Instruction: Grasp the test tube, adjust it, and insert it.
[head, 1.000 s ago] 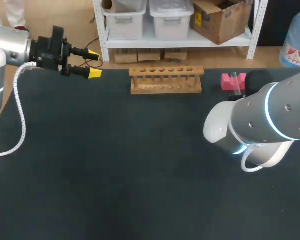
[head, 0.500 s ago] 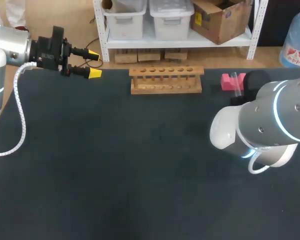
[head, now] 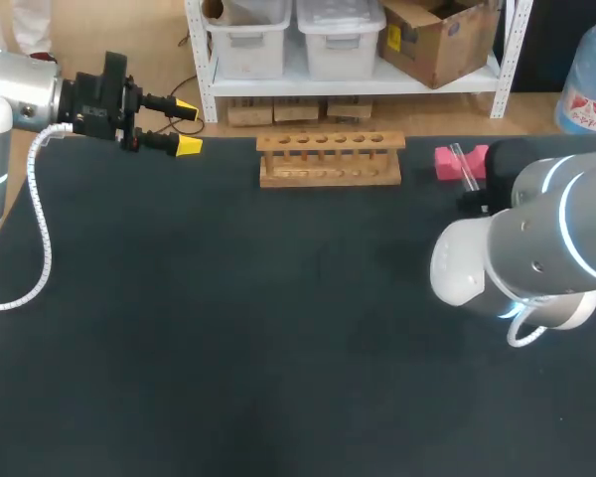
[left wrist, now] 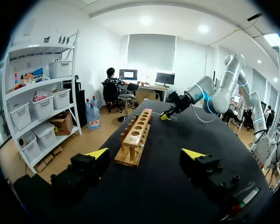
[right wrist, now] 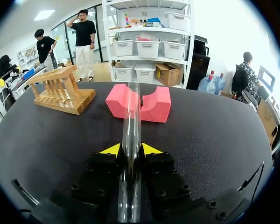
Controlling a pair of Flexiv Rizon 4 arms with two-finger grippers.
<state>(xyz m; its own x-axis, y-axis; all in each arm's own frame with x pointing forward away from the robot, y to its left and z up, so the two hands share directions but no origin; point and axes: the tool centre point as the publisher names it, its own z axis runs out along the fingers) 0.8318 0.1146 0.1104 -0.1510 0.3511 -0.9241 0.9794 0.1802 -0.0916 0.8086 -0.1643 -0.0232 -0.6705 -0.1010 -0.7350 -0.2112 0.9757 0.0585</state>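
Test tube [right wrist: 130,154] clamped lengthwise between closed right jaws at two o'clock on the desk [head: 228,328], far end by the pink foam block [right wrist: 156,105], presumably for re-aiming toward the wooden rack [head: 330,159] at twelve; left jaws gaping, empty, parked clear at ten.

Left gripper [left wrist: 146,154]: yellow-tipped fingers spread wide.
Light wooden test-tube rack [left wrist: 135,137]: ahead, at its eleven o'clock.
Right arm [left wrist: 214,95]: beyond, one o'clock.

Clear test tube [right wrist: 131,126], pink block [right wrist: 155,105], tan rack [head: 330,160] (black table [head: 228,318])
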